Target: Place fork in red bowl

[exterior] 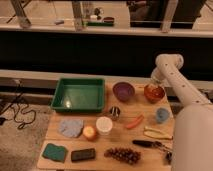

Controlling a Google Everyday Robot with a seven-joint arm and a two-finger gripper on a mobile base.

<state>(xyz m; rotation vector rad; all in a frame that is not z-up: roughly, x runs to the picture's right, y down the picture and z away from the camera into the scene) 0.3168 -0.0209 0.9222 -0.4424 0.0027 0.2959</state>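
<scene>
The red bowl [154,93] is a small glossy orange-red bowl at the back right of the wooden table [100,145], just right of the purple bowl [123,91]. My gripper [154,84] hangs from the white arm [172,75] directly over the red bowl, at or just inside its rim. I cannot make out the fork in the gripper or in the bowl.
A green rectangular tray [80,93] sits at the back left. Nearby lie a metal can [115,112], white cup [104,125], orange [90,132], carrot [134,122], blue cup [161,115], banana [157,132], black-handled utensil [147,144], grapes [122,155], grey cloth [71,126] and green sponge [55,151].
</scene>
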